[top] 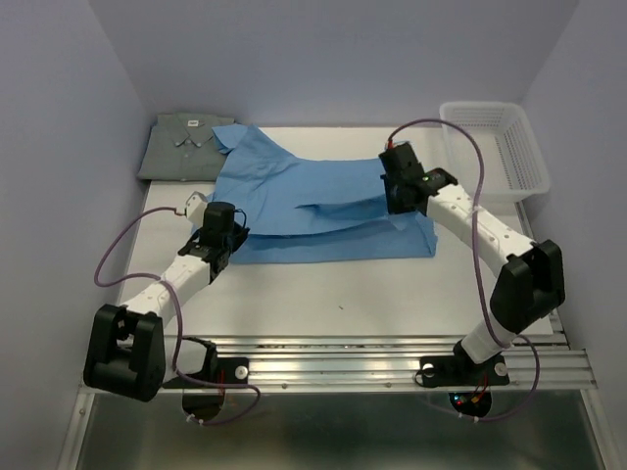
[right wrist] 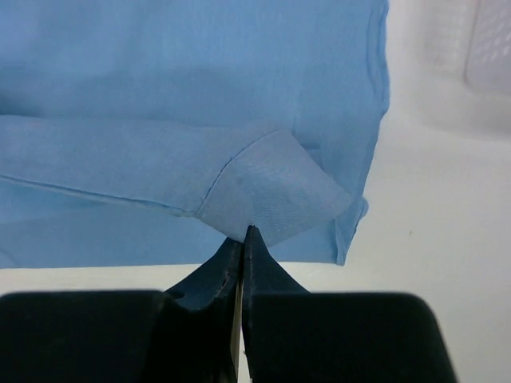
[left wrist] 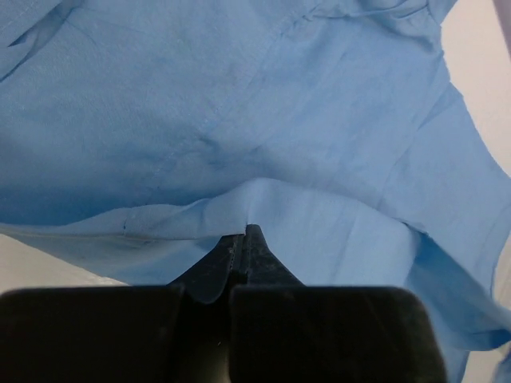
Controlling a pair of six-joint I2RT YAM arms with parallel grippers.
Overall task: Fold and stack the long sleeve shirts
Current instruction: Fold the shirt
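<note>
The light sky-blue shirt [top: 313,201] lies partly folded across the middle of the table, a sleeve toward the back left. The grey shirt [top: 186,145] lies folded at the back left corner, with a blue sleeve end overlapping its edge. My left gripper [top: 231,235] is at the blue shirt's left edge. In the left wrist view it [left wrist: 246,233] is shut on a fold of blue cloth [left wrist: 263,144]. My right gripper [top: 397,201] is over the shirt's right part. In the right wrist view it [right wrist: 247,233] is shut on a turned-up corner of blue cloth [right wrist: 271,187].
A white mesh basket [top: 495,147] stands at the back right; it also shows in the right wrist view [right wrist: 479,48]. Bare white table [top: 323,294] lies between the shirt and the arm bases. Walls close in at the left, back and right.
</note>
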